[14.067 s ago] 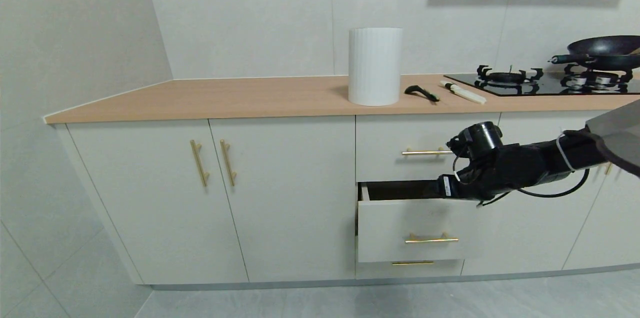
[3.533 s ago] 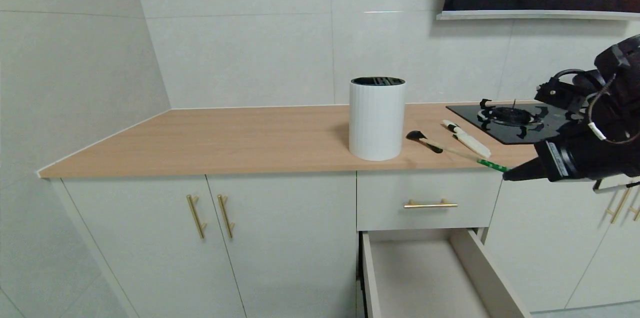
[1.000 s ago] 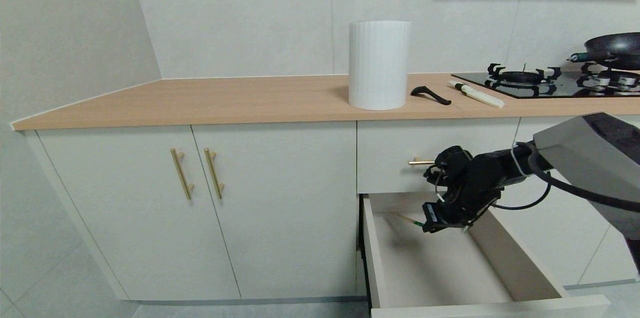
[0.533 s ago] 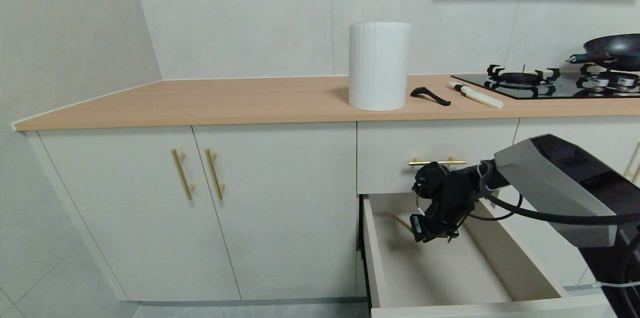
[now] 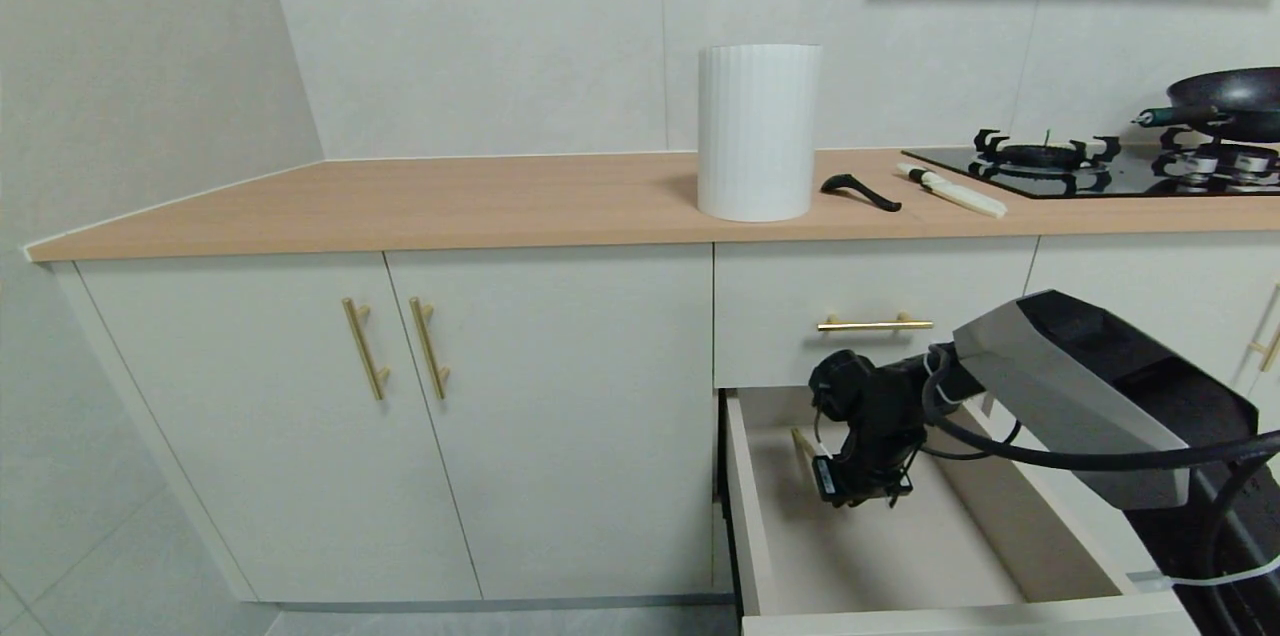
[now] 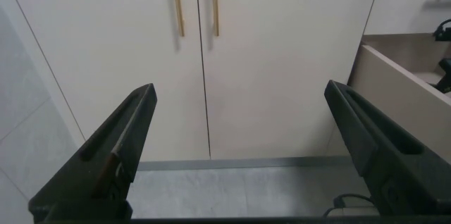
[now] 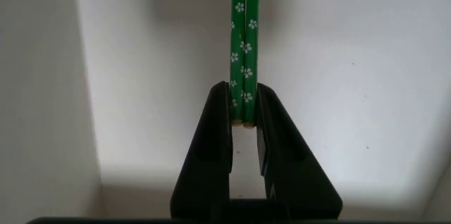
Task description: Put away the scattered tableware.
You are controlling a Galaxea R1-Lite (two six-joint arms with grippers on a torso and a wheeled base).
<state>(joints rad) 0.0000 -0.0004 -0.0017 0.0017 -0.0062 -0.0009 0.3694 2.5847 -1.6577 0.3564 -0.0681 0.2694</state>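
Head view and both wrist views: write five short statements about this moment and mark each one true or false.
1. The right claw is shut on a pair of green chopsticks. True.
2. The chopsticks are held above the countertop. False: they are down inside the open drawer.
3. The left claw is open and holds nothing. True.
4. The white canister lies tipped over. False: it stands upright on the countertop.
5. A black utensil and a cream knife lie on the countertop. True.

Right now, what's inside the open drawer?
The right gripper, its fingers shut on a pair of green chopsticks, over the drawer's pale floor. The arm covers the floor's right part, and the front panel hides the nearest strip.
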